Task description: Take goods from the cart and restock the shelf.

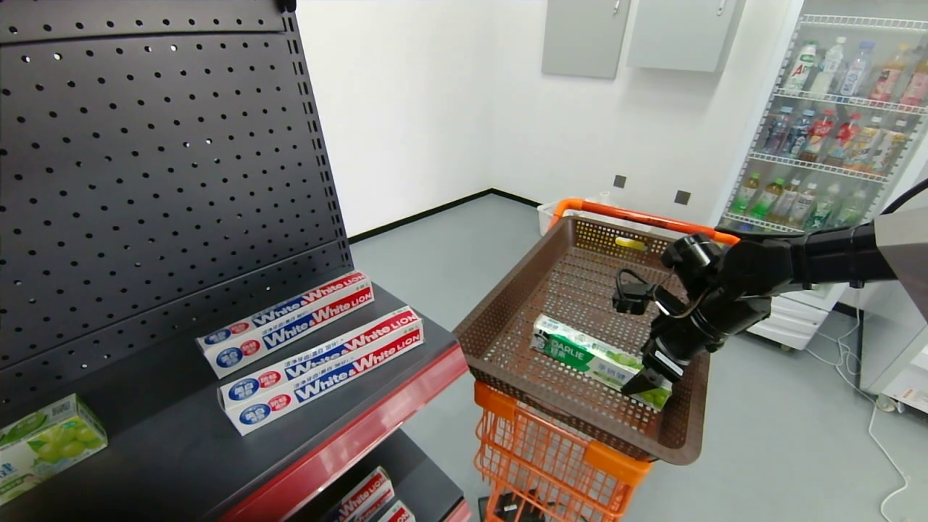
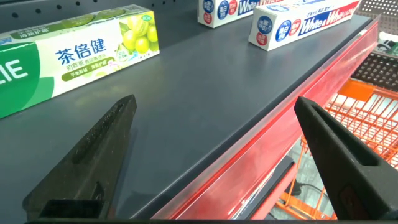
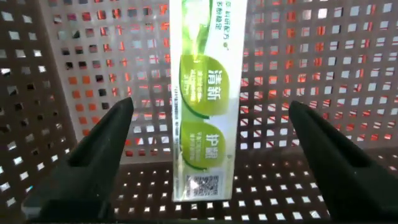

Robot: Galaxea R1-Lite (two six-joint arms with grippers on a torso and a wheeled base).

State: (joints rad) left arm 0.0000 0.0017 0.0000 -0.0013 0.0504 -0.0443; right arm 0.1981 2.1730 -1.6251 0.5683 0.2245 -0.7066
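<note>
Right gripper [image 3: 209, 106] hangs wide open and empty over the green toothpaste box [image 1: 583, 350], which lies flat in the brown basket [image 1: 500, 326] on the cart [image 1: 551, 464], apparently lined up for a grasp. Left gripper [image 2: 214, 102], also open and empty, hovers at the shelf [image 1: 174, 449] on the left.

Basket [image 1: 507, 319]: brown plastic, perforated, matt. Inside basket, green toothpaste box [image 1: 580, 351]: glossy card. Under basket, cart [image 1: 551, 464]: orange wire mesh, coated. Left of basket, shelf [image 1: 181, 449]: dark metal, matt, smooth; front edge [image 1: 362, 428] glossy red; back panel [image 1: 145, 181] perforated. Above basket, right gripper [image 1: 645, 383] fingers [image 3: 99, 155]: matt black, faintly grainy.
</note>
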